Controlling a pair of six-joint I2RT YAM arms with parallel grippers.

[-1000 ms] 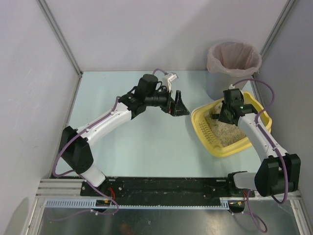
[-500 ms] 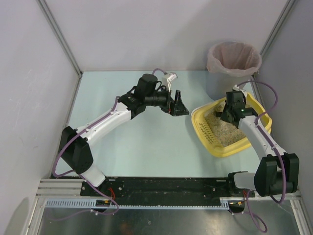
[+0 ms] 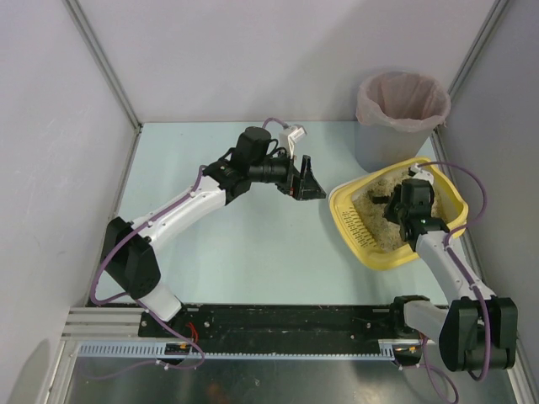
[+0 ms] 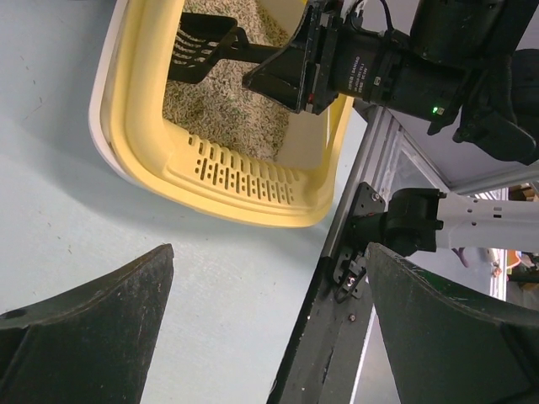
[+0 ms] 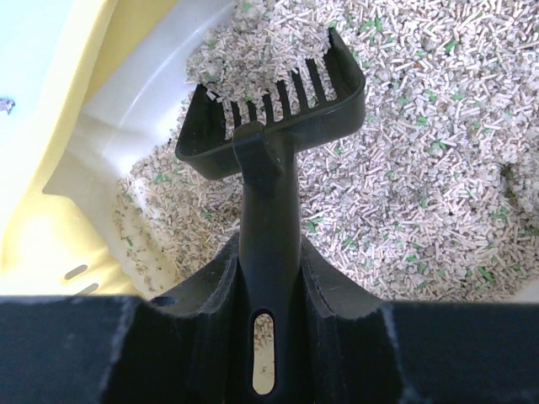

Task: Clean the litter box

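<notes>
Clamping the black scoop (image 5: 269,109) by its handle, my right gripper (image 5: 268,282) holds it in the litter box (image 3: 347,220); my left gripper (image 4: 269,324) hovers open.

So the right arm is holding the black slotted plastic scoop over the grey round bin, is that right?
Not quite: it holds the black slotted plastic scoop in the shallow yellow plastic litter box, not over the bin; see the right wrist view.

the right gripper (image 3: 397,202), clamped on the black scoop (image 5: 271,118), still sits over the middle of the litter box (image 3: 349,229). it now points left, and its arm has folded back toward the table's near edge.
</notes>
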